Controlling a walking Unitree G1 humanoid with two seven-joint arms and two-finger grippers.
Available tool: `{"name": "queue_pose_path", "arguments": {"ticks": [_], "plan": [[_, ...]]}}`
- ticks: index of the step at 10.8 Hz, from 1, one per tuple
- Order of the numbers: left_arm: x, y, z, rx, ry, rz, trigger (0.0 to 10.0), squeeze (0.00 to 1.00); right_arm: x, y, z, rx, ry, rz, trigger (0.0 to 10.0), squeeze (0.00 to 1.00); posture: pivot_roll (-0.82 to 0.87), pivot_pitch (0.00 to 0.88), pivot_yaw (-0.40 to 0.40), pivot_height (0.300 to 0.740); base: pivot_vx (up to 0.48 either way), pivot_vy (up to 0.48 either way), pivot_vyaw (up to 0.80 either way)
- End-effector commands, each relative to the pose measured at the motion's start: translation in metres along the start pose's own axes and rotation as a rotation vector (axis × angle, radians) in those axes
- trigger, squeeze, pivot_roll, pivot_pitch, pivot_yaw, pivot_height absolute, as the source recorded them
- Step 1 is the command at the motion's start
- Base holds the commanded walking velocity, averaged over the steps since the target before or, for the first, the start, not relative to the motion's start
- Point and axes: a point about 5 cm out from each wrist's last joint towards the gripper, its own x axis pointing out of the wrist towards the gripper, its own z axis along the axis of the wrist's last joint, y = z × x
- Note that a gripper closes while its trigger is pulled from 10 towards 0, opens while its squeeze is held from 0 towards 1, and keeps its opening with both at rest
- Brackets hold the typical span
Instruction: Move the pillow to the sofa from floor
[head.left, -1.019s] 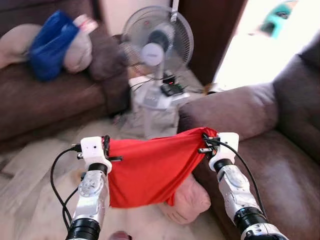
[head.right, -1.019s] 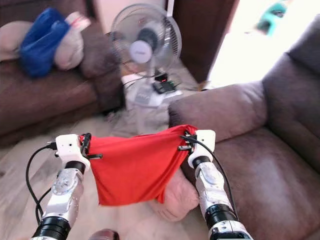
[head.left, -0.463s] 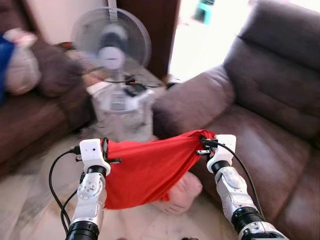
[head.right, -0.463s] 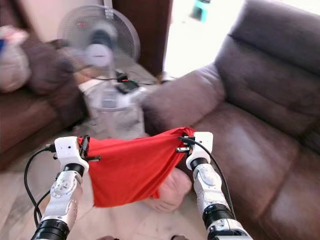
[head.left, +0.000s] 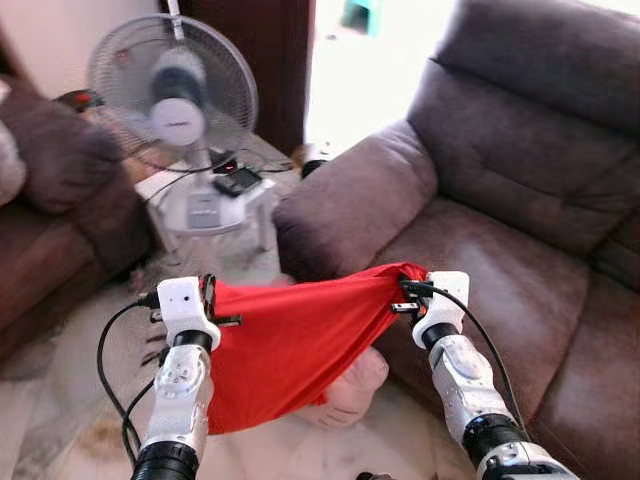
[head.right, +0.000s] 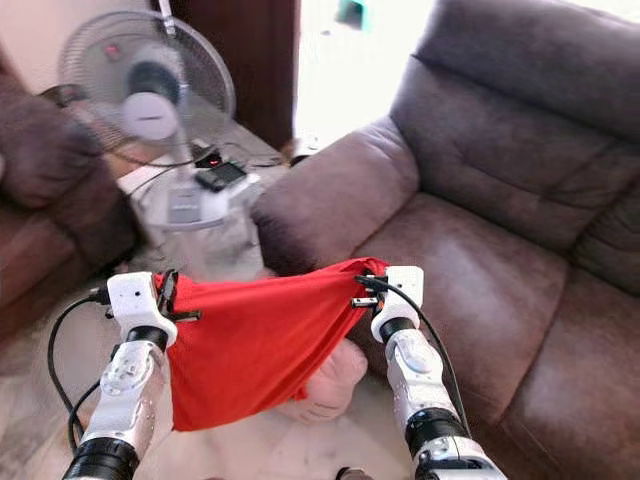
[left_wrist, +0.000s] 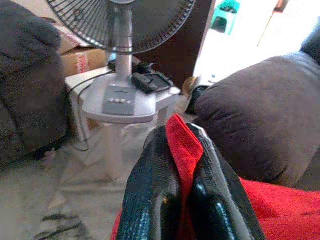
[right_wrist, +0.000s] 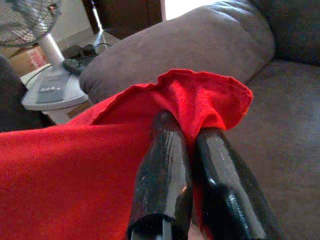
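Left sofa (head.left: 50, 210): a dark brown sofa at the robot's far left, partly blurred; its rounded arm stands beside the fan.
Fan (head.left: 172, 85): a grey pedestal fan, its pole going down to the floor in front of a low white table (head.left: 175, 190). A small dark device (head.left: 236, 181) with cables lies on the table.
Floor (head.left: 60, 400): pale marble-like tile between the two sofas.
Left gripper (left_wrist: 187, 150): raised in front of the robot, both black fingers pressed together on the left corner of the red cover, a fold of red cloth showing between them.
Pillow (head.left: 290, 345): in a red cover, held up off the floor and stretched between the two grippers. The red cloth sags in the middle, and a separate pinkish thing lies on the floor behind it, by the right sofa.
Right gripper (right_wrist: 192, 140): raised level with the left one, fingers clamped on the right corner of the red cover, which bunches over the fingertips.
Right sofa (head.left: 520, 200): a dark brown sofa with a broad rounded arm (head.left: 350, 195), a seat cushion and a tall back. The right gripper hovers over the front edge of its seat.
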Motion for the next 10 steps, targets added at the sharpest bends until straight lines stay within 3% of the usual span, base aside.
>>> {"name": "queue_pose_path", "arguments": {"ticks": [1,3,10], "plan": [[0.0003,0.0063,0.0048,0.006,-0.028,0.026,10.0,0.0,0.0069,-0.0109,0.0285,0.002,-0.128,-0.044,10.0,0.0,0.09,0.031,-0.077,0.74,0.0,0.48,-0.79],[0.0002,0.0076,0.005,0.011,-0.029,0.032,10.0,0.0,0.007,-0.0116,0.0286,0.0,-0.126,-0.045,10.0,0.0,0.09,0.04,-0.078,0.74,0.0,0.33,-0.79],[0.002,0.0062,0.0051,0.029,-0.025,0.007,10.0,0.0,0.0072,-0.0147,0.0287,-0.005,-0.124,-0.059,10.0,0.0,0.09,0.057,-0.071,0.74,0.0,0.0,-0.79]]}}
